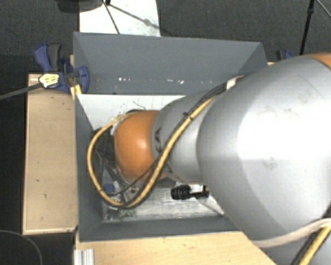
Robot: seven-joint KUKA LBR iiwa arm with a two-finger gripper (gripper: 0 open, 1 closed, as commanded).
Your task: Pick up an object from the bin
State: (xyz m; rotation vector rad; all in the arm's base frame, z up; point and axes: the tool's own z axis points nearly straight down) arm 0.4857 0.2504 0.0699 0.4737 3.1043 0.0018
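My gripper (109, 176) reaches down into the bin's left front part, with its dark body showing under the wrist's orange cover. A short black cylinder-like thing with a pale end (188, 192) lies on the bin floor near the front wall, to the right of the gripper and apart from it. A small greenish bit (127, 213) lies by the front wall just below the gripper. Whatever lies straight under the gripper is hidden.
The thick grey arm comes in from the right and covers the bin's middle and right side. A yellow cable loops around the orange cover close to the bin's left wall. The bin's sloping back and left walls stand close around the wrist.
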